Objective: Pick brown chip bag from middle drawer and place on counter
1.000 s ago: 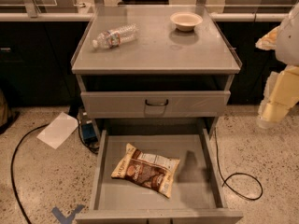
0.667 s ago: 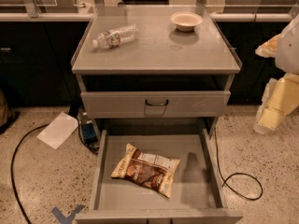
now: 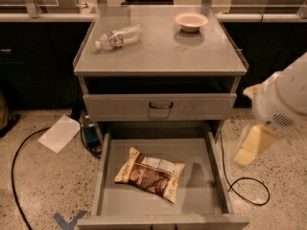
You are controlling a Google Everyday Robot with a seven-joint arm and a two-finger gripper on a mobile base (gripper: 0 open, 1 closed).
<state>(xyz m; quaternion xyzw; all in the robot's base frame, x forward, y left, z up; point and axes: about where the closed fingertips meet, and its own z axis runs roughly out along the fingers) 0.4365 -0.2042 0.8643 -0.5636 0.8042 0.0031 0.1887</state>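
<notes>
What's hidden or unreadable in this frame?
Camera view:
- The gripper, right of the middle drawer: its arm runs off the right edge.
- The brown chip bag: lettering too small to read.
- The drawer with loop handle: contents hidden by its shut front.
- The gap under the counter: lost in shadow.

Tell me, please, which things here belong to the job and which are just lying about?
Job: brown chip bag in the middle drawer; counter; end effector, right of the drawer.
Lying about: plastic bottle, bowl, paper sheet.
</notes>
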